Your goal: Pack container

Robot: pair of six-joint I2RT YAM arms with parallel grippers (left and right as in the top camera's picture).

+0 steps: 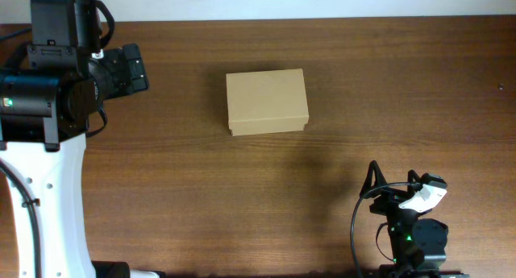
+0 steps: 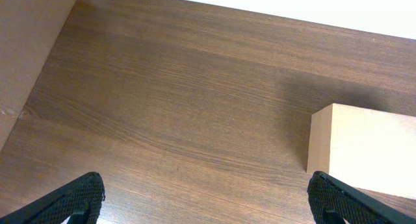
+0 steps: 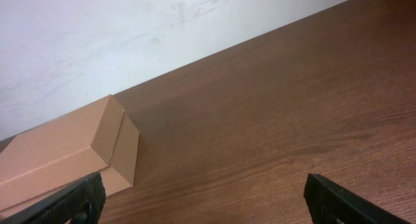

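Note:
The container (image 1: 267,102) is a small tan cardboard box with its flap lid closed, lying on the dark wooden table just behind the middle. It also shows at the right edge of the left wrist view (image 2: 367,152) and at the left of the right wrist view (image 3: 62,156). My left gripper (image 2: 207,204) is open and empty, over bare table well to the left of the box; in the overhead view it is at the far left (image 1: 135,68). My right gripper (image 3: 205,201) is open and empty, low over the table, far in front of the box and to its right.
The left arm's white link (image 1: 44,197) fills the lower left edge. The right arm (image 1: 407,217) with its cables sits folded at the front right edge. A white wall (image 3: 130,36) runs behind the table. A tan panel (image 2: 26,55) stands at the left of the left wrist view.

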